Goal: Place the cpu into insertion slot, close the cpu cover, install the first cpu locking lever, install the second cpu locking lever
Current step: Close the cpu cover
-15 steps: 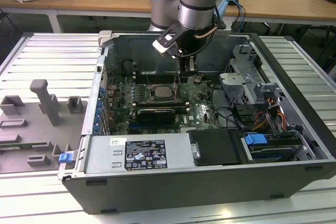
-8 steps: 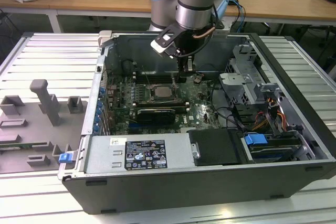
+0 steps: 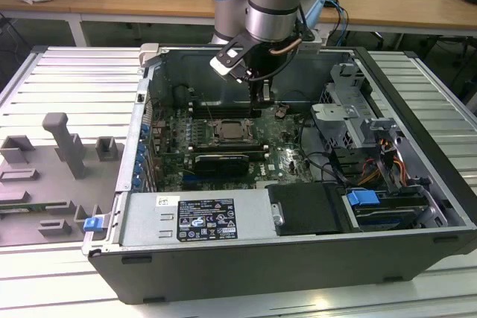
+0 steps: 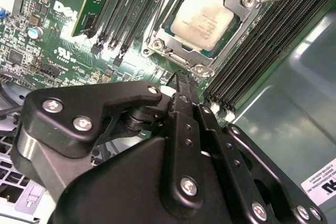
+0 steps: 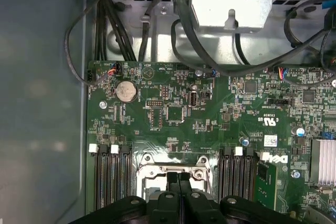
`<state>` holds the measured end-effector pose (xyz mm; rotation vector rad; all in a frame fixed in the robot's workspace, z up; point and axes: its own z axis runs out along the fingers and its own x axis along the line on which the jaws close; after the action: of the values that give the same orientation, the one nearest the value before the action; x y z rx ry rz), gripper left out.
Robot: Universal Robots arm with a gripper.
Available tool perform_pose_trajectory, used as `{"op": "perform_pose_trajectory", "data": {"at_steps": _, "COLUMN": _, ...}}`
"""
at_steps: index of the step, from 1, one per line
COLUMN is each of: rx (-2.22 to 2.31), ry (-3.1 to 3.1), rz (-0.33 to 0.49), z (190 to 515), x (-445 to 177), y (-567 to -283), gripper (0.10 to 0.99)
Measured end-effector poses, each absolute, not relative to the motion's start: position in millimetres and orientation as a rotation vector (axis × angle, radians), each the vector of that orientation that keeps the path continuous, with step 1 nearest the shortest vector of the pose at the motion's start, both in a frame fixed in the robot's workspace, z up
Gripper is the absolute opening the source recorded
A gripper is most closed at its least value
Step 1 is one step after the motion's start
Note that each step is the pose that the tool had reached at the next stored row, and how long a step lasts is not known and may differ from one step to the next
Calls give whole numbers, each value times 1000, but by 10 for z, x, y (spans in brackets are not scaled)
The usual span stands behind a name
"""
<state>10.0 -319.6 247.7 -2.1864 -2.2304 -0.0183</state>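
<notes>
Cpu [image 4: 202, 19] lies framed by the cpu cover [image 4: 176, 53], just ahead of your tool [image 4: 181, 80]; its fingers are together, empty.

Bright even light; mild sheen on cpu [image 4: 202, 18].

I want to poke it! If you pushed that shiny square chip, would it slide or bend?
Probably neither. The chip lies flat inside the metal frame, so it likely would not slide. Its metal top looks stiff, not bendy.
</notes>
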Motion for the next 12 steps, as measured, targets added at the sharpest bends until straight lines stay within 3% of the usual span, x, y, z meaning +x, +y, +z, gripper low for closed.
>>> {"op": "perform_pose_trajectory", "data": {"at_steps": 12, "rx": -2181, "ry": -2242, "rz": -26, "z": 2333, "x": -130, "y": -3196, "gripper": 106}}
